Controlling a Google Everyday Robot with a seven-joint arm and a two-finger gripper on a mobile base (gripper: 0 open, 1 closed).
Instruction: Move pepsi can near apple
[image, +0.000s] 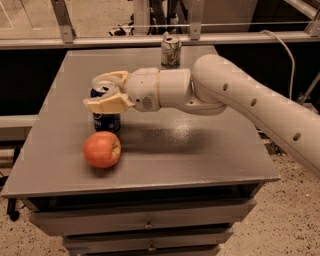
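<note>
The pepsi can (106, 121), dark blue with a silver top, stands upright on the grey table (200, 150) just behind the red-orange apple (102, 149), a small gap between them. My gripper (103, 92) reaches in from the right. Its two cream fingers (106, 104) sit on either side of the can's top and are shut on the pepsi can. The fingers hide the can's upper half; its base looks to be at the table surface.
A white and green can (171, 51) stands at the table's back edge, centre. A metal rail (150, 40) runs behind the table. Drawers (145, 222) are below the front edge. My arm (250, 100) spans the right half of the table.
</note>
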